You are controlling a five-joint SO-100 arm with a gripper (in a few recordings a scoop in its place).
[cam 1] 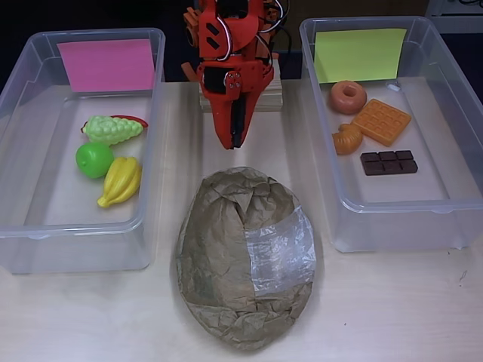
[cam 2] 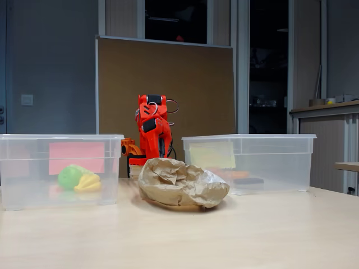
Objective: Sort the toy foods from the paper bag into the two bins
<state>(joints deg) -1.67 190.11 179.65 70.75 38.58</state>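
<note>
The paper bag [cam 1: 243, 256] lies crumpled on the surface [cam 1: 392, 309] between the pink-sheet bin [cam 1: 23, 151] holding toy fruit and the yellow-green-sheet bin [cam 1: 445, 151] holding baked sweets, with the red arm's jaws [cam 1: 234, 142] closed and empty behind it.

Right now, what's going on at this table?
Nothing is being handled. The red arm's tool points down between the two bins, jaws together, holding nothing. The paper bag lies crumpled in front of it. The bin with the pink sheet holds grapes, a green apple, bananas and a red piece partly hidden behind the grapes. The bin with the yellow-green sheet holds a donut, waffle, croissant and chocolate bar.
</note>
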